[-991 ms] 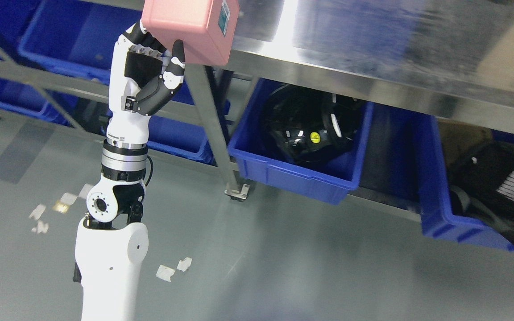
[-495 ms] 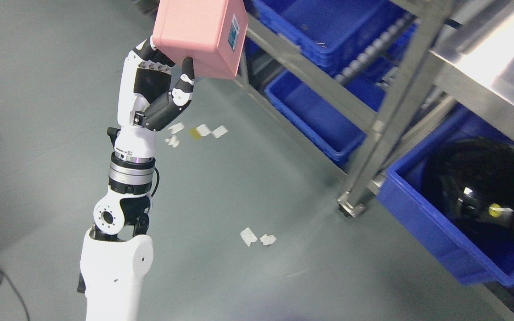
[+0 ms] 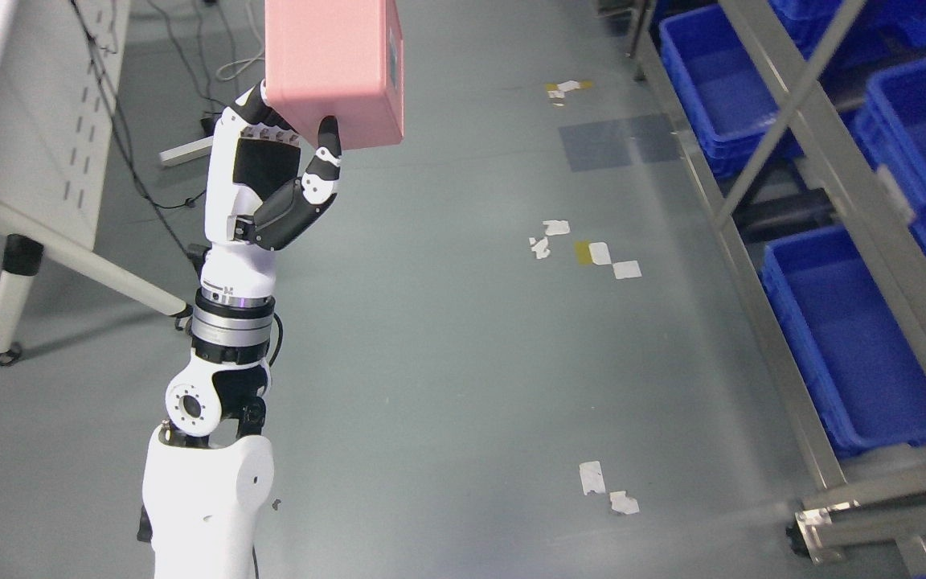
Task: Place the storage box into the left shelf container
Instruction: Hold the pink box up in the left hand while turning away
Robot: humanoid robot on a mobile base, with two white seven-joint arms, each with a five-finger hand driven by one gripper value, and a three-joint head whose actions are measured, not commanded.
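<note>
My left hand is raised at the upper left and is shut on a pink storage box, thumb on its near face, the other fingers behind it. The box is held high over the grey floor and has a small label on its right side. A metal shelf rack runs along the right edge. It holds several blue containers; one sits low at the right, another further back. The box is well to the left of the rack. The right arm is not in view.
A white table with cables beneath stands at the upper left. Scraps of tape lie on the floor between hand and rack. The rack's foot is at the lower right.
The whole picture has swung right, so the camera has turned: the steel table and the bin with the black helmet have left the view. The hand keeps the same hold on the box.
</note>
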